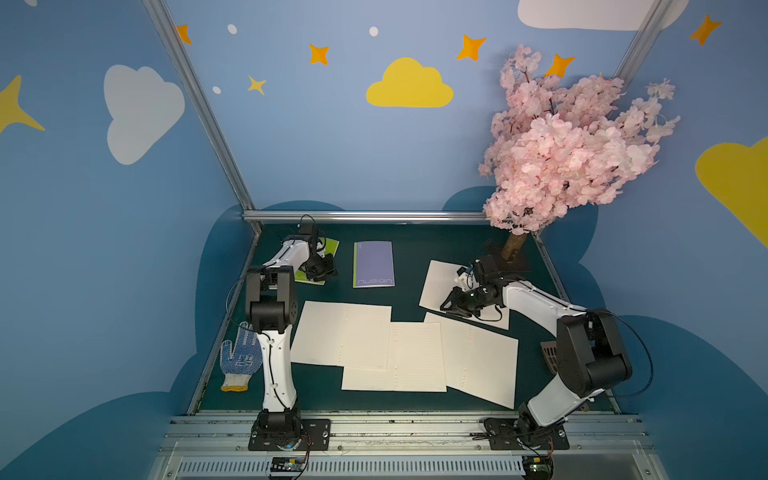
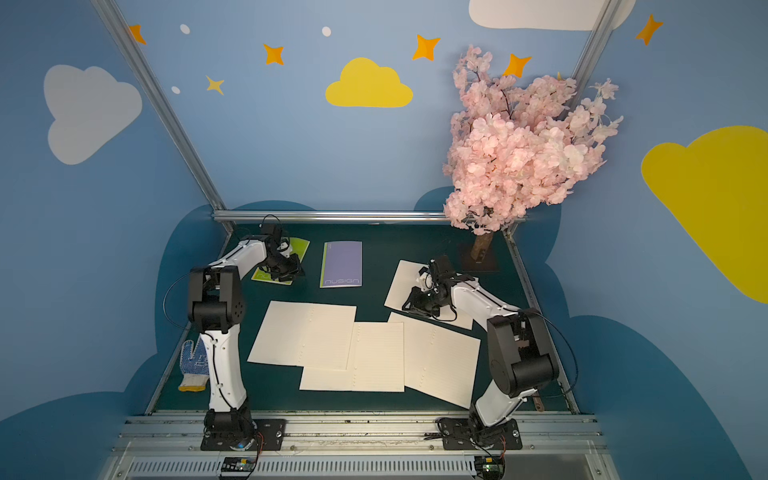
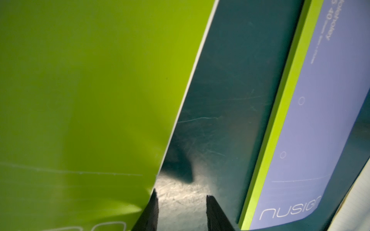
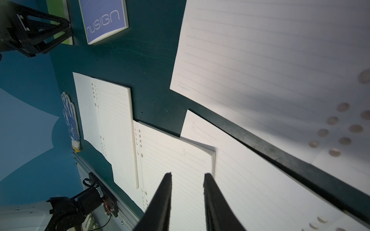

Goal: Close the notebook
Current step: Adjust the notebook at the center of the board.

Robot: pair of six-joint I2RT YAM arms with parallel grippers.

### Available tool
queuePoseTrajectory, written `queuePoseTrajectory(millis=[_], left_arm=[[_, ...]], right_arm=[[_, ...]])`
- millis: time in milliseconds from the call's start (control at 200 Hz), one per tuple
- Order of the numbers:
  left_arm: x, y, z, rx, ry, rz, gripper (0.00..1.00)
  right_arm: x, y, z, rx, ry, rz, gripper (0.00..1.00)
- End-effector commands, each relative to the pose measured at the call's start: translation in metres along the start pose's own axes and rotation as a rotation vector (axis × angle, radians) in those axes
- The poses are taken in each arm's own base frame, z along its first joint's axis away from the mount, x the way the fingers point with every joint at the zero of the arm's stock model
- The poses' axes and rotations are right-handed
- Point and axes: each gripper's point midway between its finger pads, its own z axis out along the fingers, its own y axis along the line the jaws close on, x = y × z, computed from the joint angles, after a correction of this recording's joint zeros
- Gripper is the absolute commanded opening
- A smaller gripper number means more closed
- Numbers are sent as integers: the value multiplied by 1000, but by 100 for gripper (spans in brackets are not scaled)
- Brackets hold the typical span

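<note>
Teal mat (image 1: 407, 270), left tool (image 3: 181, 197) at notebook (image 3: 80, 90)

The flat, glossy lime-green notebook (image 1: 331, 245) is largely covered by the left gripper (image 1: 321, 273). The brown slotted object (image 1: 549, 355) is mostly hidden behind the right arm (image 1: 590, 357); type indeterminable.

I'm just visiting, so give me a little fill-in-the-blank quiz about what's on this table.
The purple notebook bears the word ___. The tree has ___ blossoms. The work glove lies beside the ___ arm. The left claw is by a notebook with a ___ cover.
Missing: nusign; pink; left; green.
</note>
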Motion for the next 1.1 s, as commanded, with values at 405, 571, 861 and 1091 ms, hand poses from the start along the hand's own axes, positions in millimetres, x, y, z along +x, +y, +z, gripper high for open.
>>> queuePoseTrajectory(millis=[405, 571, 861, 1091], left_arm=[[7, -45, -30, 156, -15, 64, 45], [12, -72, -40, 199, -23, 102, 46], [37, -122, -45, 263, 11, 163, 47], [65, -162, -43, 308, 51, 199, 49]], right_arm=[[-1, 0, -2, 9, -10, -13, 30], [-3, -6, -5, 46, -18, 3, 30], [-8, -25, -12, 93, -38, 65, 30], [-13, -52, -25, 159, -59, 141, 30]])
